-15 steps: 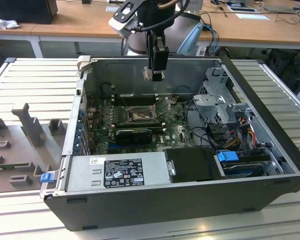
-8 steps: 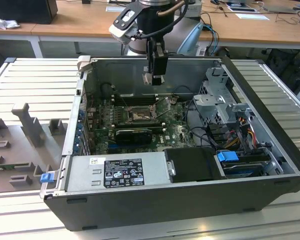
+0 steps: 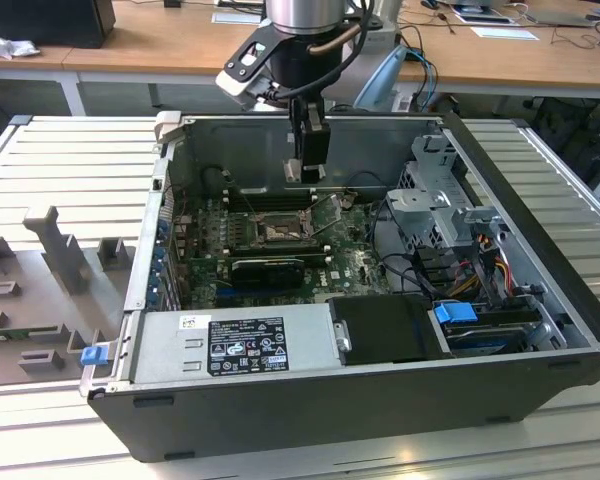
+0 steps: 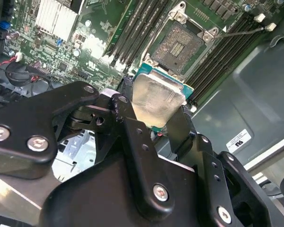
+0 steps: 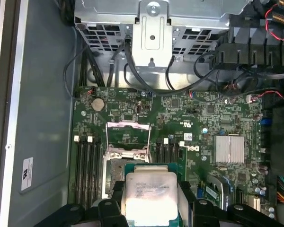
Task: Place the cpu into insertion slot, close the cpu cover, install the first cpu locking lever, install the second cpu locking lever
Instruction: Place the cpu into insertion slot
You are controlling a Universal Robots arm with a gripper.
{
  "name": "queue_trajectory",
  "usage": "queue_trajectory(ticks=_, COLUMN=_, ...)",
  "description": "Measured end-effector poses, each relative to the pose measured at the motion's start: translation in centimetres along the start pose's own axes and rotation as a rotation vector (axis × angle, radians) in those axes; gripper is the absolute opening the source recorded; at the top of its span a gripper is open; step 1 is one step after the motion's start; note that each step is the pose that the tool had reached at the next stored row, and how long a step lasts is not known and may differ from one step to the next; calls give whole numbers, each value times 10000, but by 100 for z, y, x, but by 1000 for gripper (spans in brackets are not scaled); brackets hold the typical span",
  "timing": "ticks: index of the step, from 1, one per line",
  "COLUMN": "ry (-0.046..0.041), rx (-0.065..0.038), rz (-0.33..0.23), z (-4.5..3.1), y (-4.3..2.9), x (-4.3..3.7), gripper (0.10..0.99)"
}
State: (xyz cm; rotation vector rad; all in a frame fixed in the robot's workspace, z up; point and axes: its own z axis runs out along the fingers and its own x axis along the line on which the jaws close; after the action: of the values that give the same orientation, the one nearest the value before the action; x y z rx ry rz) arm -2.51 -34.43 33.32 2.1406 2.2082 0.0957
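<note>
My gripper point(image 3: 307, 172) hangs inside the open computer case, shut on the cpu point(image 4: 156, 100), a pale silver square chip with a green edge. In both wrist views the chip is clamped by its two sides between the black fingers point(image 5: 116, 190). The insertion slot point(image 4: 180, 43) lies uncovered on the motherboard, apart from the chip and below it, and shows as a dark square point(image 3: 278, 232) in the exterior view. The chip hides part of the insertion slot point(image 5: 114, 169) in the first wrist view. The cpu cover point(image 5: 128, 134) stands swung open beside the socket. A thin locking lever point(image 4: 241, 32) sticks out, unlatched.
The case walls point(image 3: 310, 125) surround the motherboard. A grey power supply point(image 3: 245, 345) fills the front. A metal drive cage point(image 3: 440, 190) with cables sits at the exterior view's right. A silver ribbed heatsink lies a little way from the socket. Memory slots point(image 4: 137, 28) flank the socket.
</note>
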Motion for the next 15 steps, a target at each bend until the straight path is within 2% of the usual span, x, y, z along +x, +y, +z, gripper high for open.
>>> queue_trajectory(ticks=4, ry=-15, rx=-41, rz=152, z=66, y=-30, x=1, gripper=529)
queue_trajectory(ticks=9, ry=-23, rx=-46, rz=235, z=211, y=-83, x=2, gripper=529)
queue_trajectory(ticks=15, ry=-26, rx=-46, rz=270, z=328, y=-113, x=3, gripper=529)
